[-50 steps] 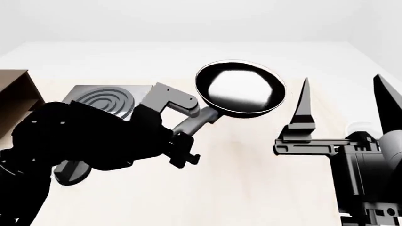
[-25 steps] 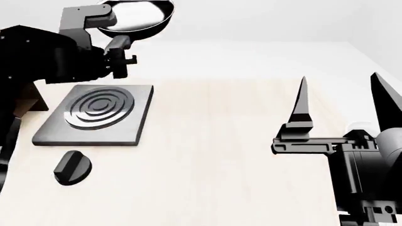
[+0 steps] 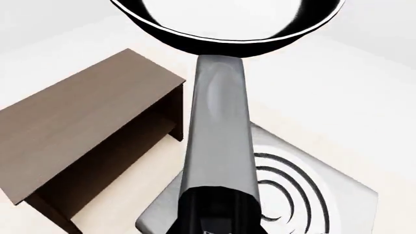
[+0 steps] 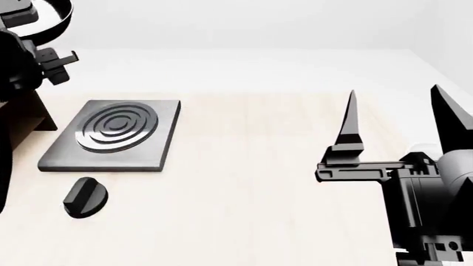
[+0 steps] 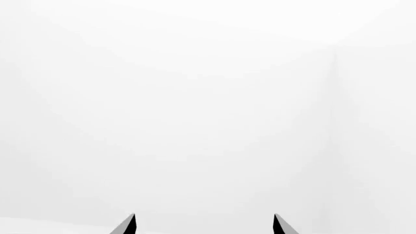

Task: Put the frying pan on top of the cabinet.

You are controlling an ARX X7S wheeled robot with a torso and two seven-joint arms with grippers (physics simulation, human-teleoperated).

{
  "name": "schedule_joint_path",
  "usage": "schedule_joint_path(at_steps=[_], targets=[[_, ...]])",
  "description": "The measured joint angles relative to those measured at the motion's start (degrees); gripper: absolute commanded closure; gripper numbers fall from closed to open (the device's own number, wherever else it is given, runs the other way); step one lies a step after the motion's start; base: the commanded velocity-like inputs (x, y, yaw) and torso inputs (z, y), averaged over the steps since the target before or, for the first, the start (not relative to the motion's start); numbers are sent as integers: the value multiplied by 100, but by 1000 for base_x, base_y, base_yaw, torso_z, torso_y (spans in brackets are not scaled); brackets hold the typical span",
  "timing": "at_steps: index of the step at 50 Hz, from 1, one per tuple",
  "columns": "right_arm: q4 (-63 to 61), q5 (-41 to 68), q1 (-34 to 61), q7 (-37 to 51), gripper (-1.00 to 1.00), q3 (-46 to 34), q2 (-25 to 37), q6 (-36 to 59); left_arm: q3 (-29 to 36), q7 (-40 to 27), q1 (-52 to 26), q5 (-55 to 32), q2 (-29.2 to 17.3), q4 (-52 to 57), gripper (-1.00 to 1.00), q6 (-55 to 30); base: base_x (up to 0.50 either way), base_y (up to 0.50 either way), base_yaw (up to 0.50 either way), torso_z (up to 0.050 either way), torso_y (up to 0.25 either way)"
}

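Transport is the step in hand, judging by the left wrist view: the frying pan [image 3: 227, 22] hangs in the air, its long grey handle [image 3: 217, 131] running back into the left pincer [image 3: 215, 214], which is clenched on the handle's near end. Below it lie the cabinet [image 3: 85, 126], with its flat brown top bare, and just beside that the hob plate [image 3: 305, 195]. The pan's bowl sits beyond the cabinet rather than over it, so the next move likely calls for swinging the pan across above the cabinet top, then lowering it level before letting go. The pan is black outside with a glossy, pale-reflecting inside

Head view: much of the pan's bowl [image 4: 57, 22] shows, cut off by the picture's edge, high above the cabinet's corner [image 4: 33, 119]. A round knob [image 4: 85, 197] lies on the counter [image 4: 244, 183] near the hob plate. The right pincer [image 4: 395, 130] stands released, well apart from the cabinet

Right wrist view: two spread fingertips [image 5: 128, 225], nothing between them
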Motion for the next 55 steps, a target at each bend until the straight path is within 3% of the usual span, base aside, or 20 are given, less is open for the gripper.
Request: schedule_joint_path(at_steps=[14,26,38,55], targets=[[-4,55,102,12,-100,-38,-35,68,-1947,-1027,168,1126,-239,-14,100,148,0,0,0,1,1],[19,35,101,-2,-100,-86,-67,51,-2879,-1772,243,1553,-423,-14,100,309,0,0,-1,0,0],[43,11,94,-19,-100,-121,-83,24,-3310,-1996,297,1733,-481,-14,100,341,0,0,-1,1,1],[53,-7,104,-28,-100,-158,-97,13,-3433,-1943,356,1761,-463,-14,100,314,0,0,0,1,1]])
